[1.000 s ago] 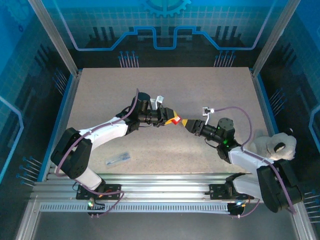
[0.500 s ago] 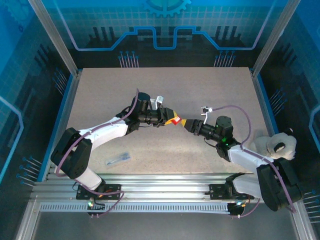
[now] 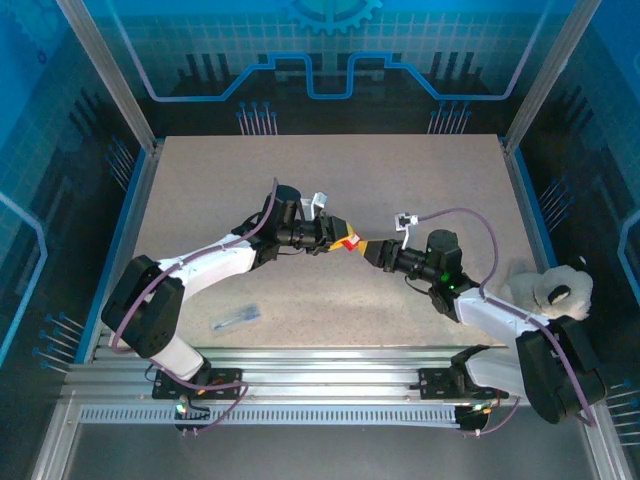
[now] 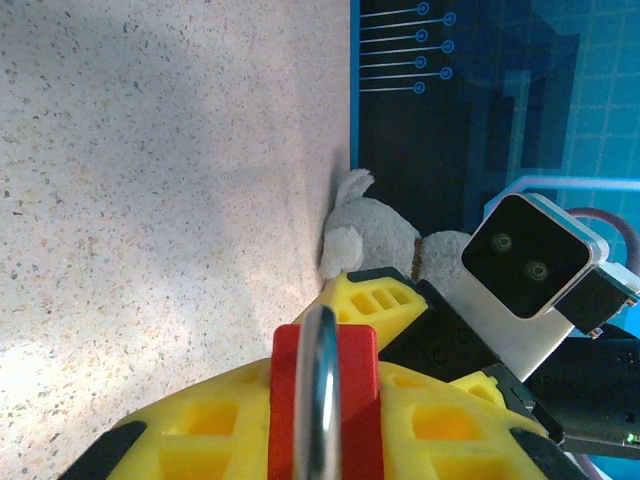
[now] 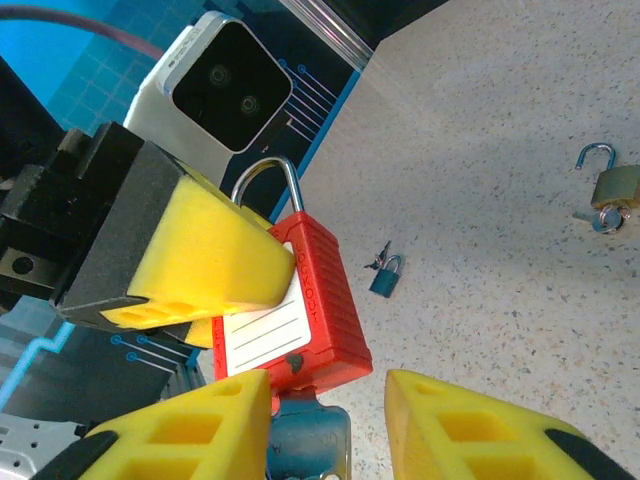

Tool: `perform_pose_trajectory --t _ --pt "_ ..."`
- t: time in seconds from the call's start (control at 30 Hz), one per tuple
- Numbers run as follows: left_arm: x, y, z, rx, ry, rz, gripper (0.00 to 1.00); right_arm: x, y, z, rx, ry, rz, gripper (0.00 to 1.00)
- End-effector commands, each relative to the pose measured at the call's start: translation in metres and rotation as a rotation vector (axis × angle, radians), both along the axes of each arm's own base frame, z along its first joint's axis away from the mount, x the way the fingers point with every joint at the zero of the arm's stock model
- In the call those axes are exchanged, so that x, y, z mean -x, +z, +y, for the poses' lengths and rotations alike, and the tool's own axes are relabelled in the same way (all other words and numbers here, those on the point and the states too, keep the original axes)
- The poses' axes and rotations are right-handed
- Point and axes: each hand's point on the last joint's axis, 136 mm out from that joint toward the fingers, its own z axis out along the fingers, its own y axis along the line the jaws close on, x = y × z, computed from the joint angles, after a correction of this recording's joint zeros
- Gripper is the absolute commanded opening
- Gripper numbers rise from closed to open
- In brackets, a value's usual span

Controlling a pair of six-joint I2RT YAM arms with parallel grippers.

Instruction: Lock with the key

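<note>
Right gripper (image 3: 374,250) edged frame-left, jaws apart astride key (image 5: 306,445) at lower frame | left gripper (image 3: 346,240) clamps padlock (image 5: 318,300) | key likely light, stiff, slippery: pinch blue head

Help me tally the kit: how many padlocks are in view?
2 for certain: the red padlock clamped in the left gripper, and a brass padlock, shackle open, lying on the table. A small teal item nearby may be a third or a key.
</note>
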Motion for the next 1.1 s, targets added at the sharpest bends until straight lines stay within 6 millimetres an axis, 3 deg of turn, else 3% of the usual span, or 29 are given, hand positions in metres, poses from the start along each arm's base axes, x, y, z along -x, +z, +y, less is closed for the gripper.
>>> perform_pose_trajectory --t 0.0,0.37,0.77,0.9,1.07 --pt "0.002 0.024 -0.005 0.035 -0.031 -0.066 0.00 0.002 0.014 0.007 0.016 0.024 -0.054 0.35" --pt "-0.004 0.020 0.000 0.055 0.003 -0.044 0.00 0.006 0.017 0.011 0.059 0.027 -0.091 0.37" --pt "-0.018 0.023 0.014 0.172 0.117 -0.042 0.00 0.005 0.033 -0.013 -0.026 -0.047 -0.104 0.48" --pt "-0.022 0.034 0.020 0.198 0.168 -0.079 0.00 0.005 0.036 -0.015 -0.045 -0.061 -0.089 0.49" --pt "-0.023 0.064 0.029 0.224 0.218 -0.194 0.00 -0.002 0.025 -0.020 -0.090 -0.121 0.049 0.49"
